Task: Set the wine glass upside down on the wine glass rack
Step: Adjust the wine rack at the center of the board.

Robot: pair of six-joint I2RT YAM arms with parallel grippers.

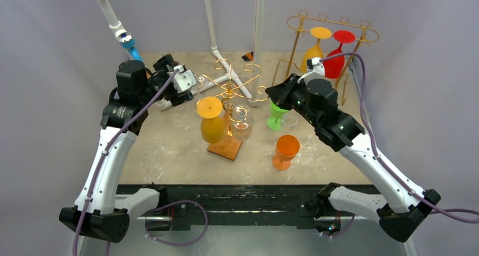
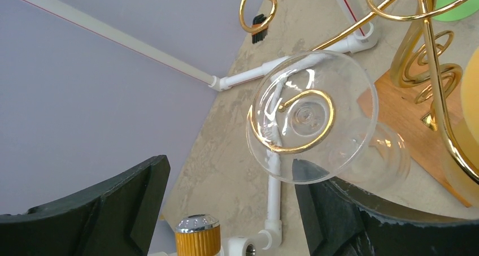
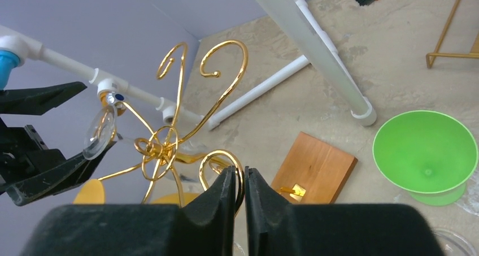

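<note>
The gold wire wine glass rack (image 1: 231,86) stands mid-table on a wooden base (image 1: 225,148). A clear wine glass (image 2: 310,117) has its foot in a gold spiral hook, bowl towards the rack's post; its bowl shows in the top view (image 1: 241,123). My left gripper (image 2: 231,171) is open, with the foot beside its right finger (image 2: 350,216) and not gripped; in the top view this gripper (image 1: 189,91) is at the rack's left arm. My right gripper (image 3: 240,174) is shut on a gold curl of the rack (image 3: 226,157). A yellow-orange glass (image 1: 212,120) hangs upside down.
A green glass (image 1: 275,115), an orange glass (image 1: 285,151) and a small clear glass (image 1: 290,120) stand right of the rack. A second gold rack (image 1: 330,27) at back right holds a yellow and a red glass. White pipes (image 1: 237,78) lie behind.
</note>
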